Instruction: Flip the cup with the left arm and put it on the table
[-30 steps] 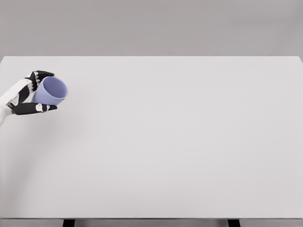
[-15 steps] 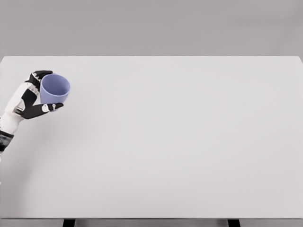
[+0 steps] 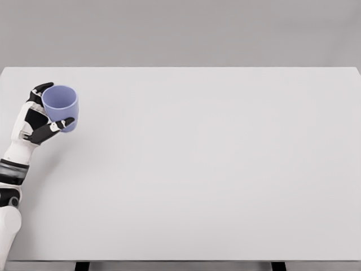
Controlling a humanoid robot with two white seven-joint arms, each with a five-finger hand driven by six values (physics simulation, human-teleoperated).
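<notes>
- I see the left hand at the frame's left, fingers wrapped around the blue cup.
- Cup mouth faces up, above the white table.

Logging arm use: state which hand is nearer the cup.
Left. The left hand grips the cup at the table's far left; the right hand is out of view.

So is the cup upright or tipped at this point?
Nearly upright: the blue cup shows its open mouth facing up, held in the left hand. Whether it touches the table cannot be told.
</notes>
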